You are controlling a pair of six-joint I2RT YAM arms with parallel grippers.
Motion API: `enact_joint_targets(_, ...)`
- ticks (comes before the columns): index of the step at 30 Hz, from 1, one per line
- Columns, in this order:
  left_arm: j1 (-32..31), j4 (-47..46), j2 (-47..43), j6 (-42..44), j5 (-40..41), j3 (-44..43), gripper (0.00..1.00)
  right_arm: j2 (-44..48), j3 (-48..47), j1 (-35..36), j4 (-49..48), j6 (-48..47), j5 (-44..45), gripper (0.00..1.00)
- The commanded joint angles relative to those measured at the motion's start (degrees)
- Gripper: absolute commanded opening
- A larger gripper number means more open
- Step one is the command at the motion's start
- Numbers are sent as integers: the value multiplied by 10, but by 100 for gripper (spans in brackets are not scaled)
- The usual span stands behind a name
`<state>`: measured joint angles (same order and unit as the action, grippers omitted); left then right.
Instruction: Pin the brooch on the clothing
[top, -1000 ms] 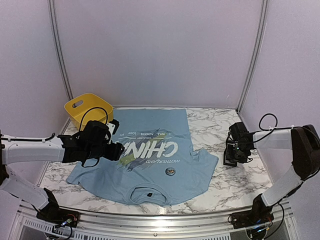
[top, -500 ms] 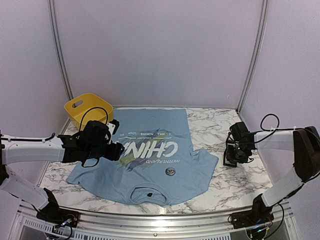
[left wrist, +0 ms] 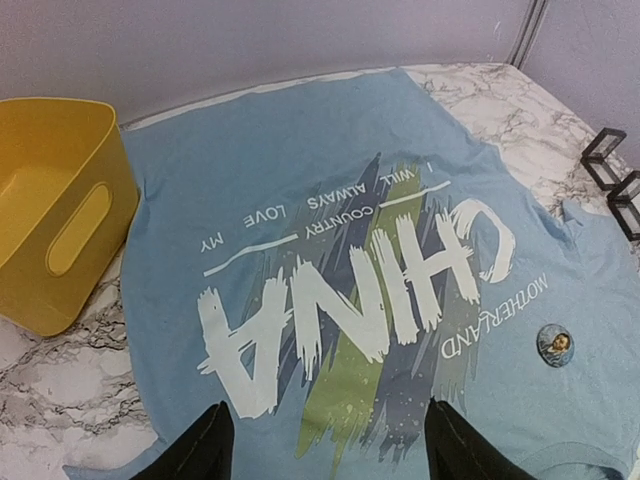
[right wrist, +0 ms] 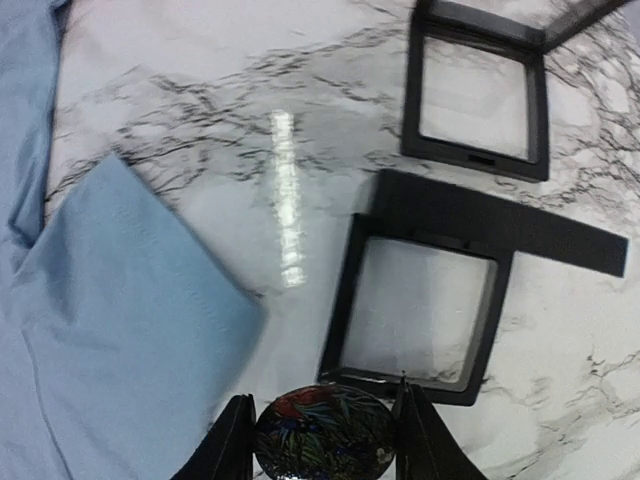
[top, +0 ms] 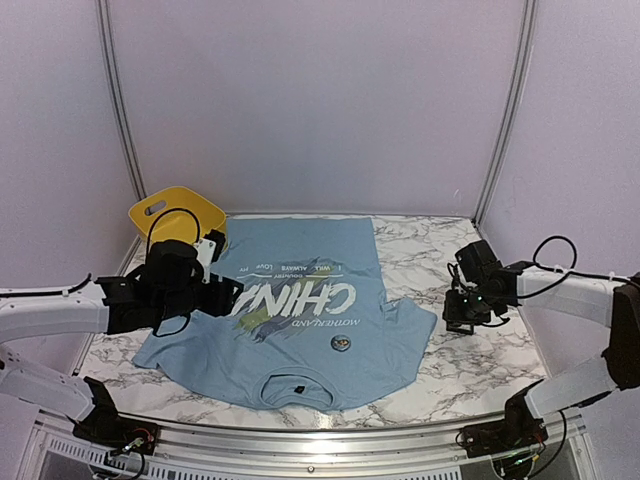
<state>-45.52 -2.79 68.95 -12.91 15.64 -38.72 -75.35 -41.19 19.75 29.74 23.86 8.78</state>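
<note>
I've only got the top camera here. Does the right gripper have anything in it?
Observer: Yes. The right wrist view shows a round brooch with a red and dark pattern between the fingers of the right gripper.
Operator: What's the black stuff below it?
Observer: Two black square frames with clear centres, flat on the marble table, nothing inside either.
Operator: And the left gripper?
Observer: The left gripper is open and holds nothing, over the print on the T-shirt.
</note>
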Motion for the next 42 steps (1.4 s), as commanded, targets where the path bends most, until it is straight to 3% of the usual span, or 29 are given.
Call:
enact_joint_targets(1,-4,-53,-33,-15,-4,7,67,57,2,40,-53,-65,-90,29)
enact_joint_targets(5,-18,-61,-21,-1,-15,-17,67,97,28,68,-135,-91,-199,25)
enact_joint_targets(8,-47,-90,-10,64,-39,-32,66,92,18,79,-172,-113,-282,24)
enact_joint_targets(11,-92,-158,-1,229,-76,-31,65,70,-10,86,-180,-132,-373,24)
enact_joint_targets(17,-116,-293,29,549,-302,18,72,41,-71,120,-160,-177,-478,23)
enact_joint_targets(22,-115,-284,110,675,-378,-49,73,14,-107,169,-111,-206,-524,22)
enact_joint_targets(24,-115,-266,134,705,-409,-78,70,5,-120,196,-95,-215,-538,22)
enact_joint_targets(28,-116,-176,151,752,-465,-131,56,-1,-136,236,-72,-224,-549,22)
enact_joint_targets(33,-127,-134,140,776,-477,-135,46,-10,-142,262,-72,-222,-550,22)
enact_joint_targets(38,-149,10,161,832,-459,-195,46,-30,-156,281,-65,-222,-552,22)
enact_joint_targets(42,-151,16,160,842,-471,-200,49,-40,-164,292,-61,-226,-547,22)
